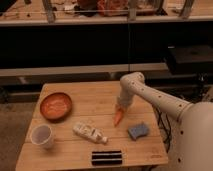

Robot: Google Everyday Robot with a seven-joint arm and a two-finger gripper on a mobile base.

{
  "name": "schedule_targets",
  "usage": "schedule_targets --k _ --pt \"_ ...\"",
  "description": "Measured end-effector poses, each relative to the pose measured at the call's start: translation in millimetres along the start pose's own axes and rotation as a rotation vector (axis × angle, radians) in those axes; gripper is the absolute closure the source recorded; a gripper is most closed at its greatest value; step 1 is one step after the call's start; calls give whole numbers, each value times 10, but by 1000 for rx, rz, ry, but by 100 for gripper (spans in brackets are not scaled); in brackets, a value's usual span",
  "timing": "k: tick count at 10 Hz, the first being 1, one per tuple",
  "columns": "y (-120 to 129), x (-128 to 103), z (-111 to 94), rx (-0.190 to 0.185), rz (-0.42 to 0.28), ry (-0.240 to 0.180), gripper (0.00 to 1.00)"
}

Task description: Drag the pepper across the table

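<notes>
Inspection found your gripper (120, 106) lowered onto the table (95, 97), right of centre and nearer the right edge, directly over the upper end of the pepper (118, 117). Whether its jaws were apart or clamped on the pepper, I could not tell. You had the pepper near mid-table, its tip pointing toward the front edge. A round plate (55, 106) sat toward the left edge, a white cup (42, 135) near the front-left corner, a bottle (89, 133) lying centre-front, a blue sponge (138, 131) toward the right edge, and a dark block (106, 157) along the front edge.
</notes>
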Motion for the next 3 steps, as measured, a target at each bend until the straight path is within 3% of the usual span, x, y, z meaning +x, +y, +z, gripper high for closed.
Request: schedule_targets --k 3 --pt "103 27 -26 5 19 -1 100"
